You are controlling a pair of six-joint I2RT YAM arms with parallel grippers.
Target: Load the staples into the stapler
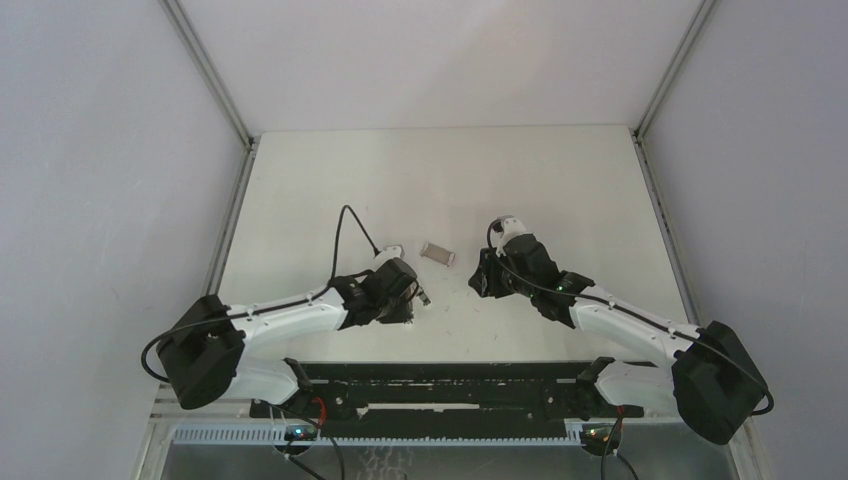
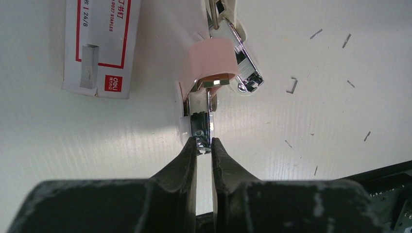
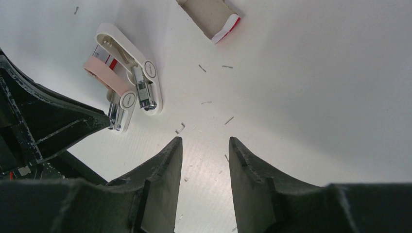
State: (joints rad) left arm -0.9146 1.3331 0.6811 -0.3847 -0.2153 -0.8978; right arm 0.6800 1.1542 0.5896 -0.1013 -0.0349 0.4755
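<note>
The stapler [image 2: 214, 60] is white with a pink top and lies swung open on the table. Its metal magazine rail [image 2: 201, 124] points toward my left gripper [image 2: 204, 141], which is shut on the rail's near end. The stapler also shows in the right wrist view [image 3: 127, 85] and under the left gripper in the top view [image 1: 422, 295]. A white and red staple box [image 2: 99, 43] lies just left of the stapler. My right gripper [image 3: 205, 141] is open and empty, hovering over bare table to the right of the stapler [image 1: 482, 278].
A brown cardboard sleeve with a red and white end [image 3: 210, 18] lies between the two arms [image 1: 437, 254]. Loose staples [image 2: 291, 85] are scattered on the white table around the stapler [image 3: 180, 128]. A black rail [image 1: 450, 385] runs along the near edge.
</note>
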